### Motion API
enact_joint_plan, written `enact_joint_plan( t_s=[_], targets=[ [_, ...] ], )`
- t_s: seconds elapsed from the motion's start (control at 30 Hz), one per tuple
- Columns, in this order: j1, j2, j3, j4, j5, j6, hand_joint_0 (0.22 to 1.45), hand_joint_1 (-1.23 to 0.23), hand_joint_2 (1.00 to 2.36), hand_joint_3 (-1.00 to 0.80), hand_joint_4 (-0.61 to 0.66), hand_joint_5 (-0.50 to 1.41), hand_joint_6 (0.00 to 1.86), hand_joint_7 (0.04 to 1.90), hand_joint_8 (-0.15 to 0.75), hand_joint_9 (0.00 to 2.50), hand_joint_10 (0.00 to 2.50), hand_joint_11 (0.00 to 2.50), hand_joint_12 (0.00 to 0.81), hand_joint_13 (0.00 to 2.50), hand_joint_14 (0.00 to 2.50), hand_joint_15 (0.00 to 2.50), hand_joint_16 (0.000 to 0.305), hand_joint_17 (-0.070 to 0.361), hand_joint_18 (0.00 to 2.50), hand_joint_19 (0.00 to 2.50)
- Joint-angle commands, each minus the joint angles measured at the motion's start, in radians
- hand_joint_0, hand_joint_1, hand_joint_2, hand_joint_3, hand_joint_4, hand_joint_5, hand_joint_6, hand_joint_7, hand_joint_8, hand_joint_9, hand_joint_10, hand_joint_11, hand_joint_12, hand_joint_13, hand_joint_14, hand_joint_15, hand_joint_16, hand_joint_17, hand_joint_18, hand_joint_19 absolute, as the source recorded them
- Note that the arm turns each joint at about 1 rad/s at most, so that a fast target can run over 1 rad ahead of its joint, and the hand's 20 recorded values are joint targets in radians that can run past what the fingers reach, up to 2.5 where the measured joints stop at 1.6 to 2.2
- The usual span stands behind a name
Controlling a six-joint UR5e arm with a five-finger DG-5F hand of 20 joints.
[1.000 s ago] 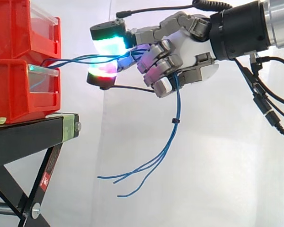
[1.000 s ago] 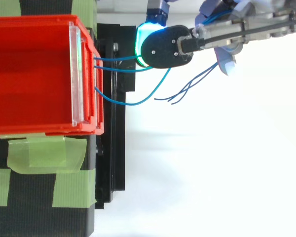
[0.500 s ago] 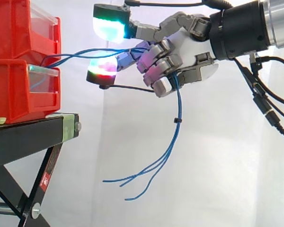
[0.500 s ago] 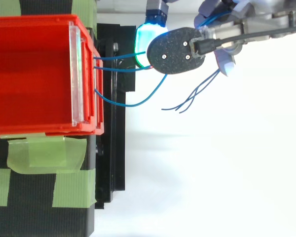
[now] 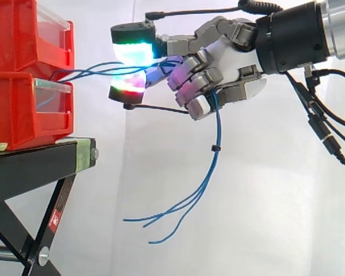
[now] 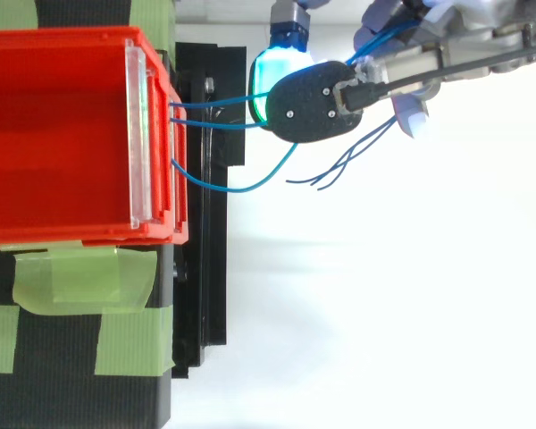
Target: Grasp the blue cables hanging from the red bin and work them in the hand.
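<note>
Several thin blue cables (image 5: pixel 92 71) run from the red bin (image 5: pixel 23 109) rightward into my hand (image 5: pixel 230 57), then drop below it and splay out at their loose ends (image 5: pixel 161 221). The hand hangs in the air right of the bins. Its glowing fingertips (image 5: pixel 132 49) close on the cables from above and below, and the curled fingers (image 5: pixel 195 86) hold the strands against the palm. From above, the cables (image 6: pixel 219 107) leave the bin's (image 6: pixel 62 134) front wall and pass under the black fingertip pad (image 6: pixel 313 100); one strand sags in a loop (image 6: pixel 250 186).
Two red bins are stacked on a black stand (image 5: pixel 40 164) with green tape (image 6: pixel 80 277) on its top. A white curtain hangs behind. Open air lies below and to the right of the hand.
The upper fingertip has come down from its raised position onto the cables again, pinching them against the lower one. The loose ends have swung slightly to the left.
</note>
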Motion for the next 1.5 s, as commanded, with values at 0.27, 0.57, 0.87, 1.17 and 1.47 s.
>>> enact_joint_plan(
  t_s=[0.27,0.57,0.87,1.17,1.47],
  targets=[
    [0.0,0.0,-0.001,0.0,0.0,0.0,0.97,-0.65,1.02,-0.15,0.19,0.04,0.66,1.14,0.649,1.84,2.5,2.5,0.73,2.1,2.5,2.0,0.21,0.158,2.5,0.59],
    [0.0,0.0,0.001,0.0,0.0,-0.002,0.87,-0.71,1.15,-0.02,0.27,0.04,0.73,1.09,0.649,1.84,2.5,2.5,0.73,2.1,2.5,2.0,0.21,0.158,2.5,0.59],
    [0.0,0.0,-0.001,0.009,0.0,-0.003,0.88,-0.7,1.01,-0.4,0.22,0.03,0.6,1.18,0.649,1.84,2.5,2.5,0.73,2.1,2.5,2.0,0.21,0.158,2.5,0.59],
    [0.0,0.0,0.001,0.015,-0.002,-0.002,0.84,-0.77,1.01,-0.85,0.18,0.01,0.51,1.23,0.649,1.84,2.5,2.5,0.73,2.1,2.5,2.0,0.21,0.158,2.5,0.59],
    [-0.002,0.0,0.001,0.015,-0.002,0.0,0.92,-0.73,1.01,-0.68,0.19,0.03,0.57,1.19,0.649,1.84,2.5,2.5,0.73,2.1,2.5,2.0,0.21,0.158,2.5,0.59]
  ],
)
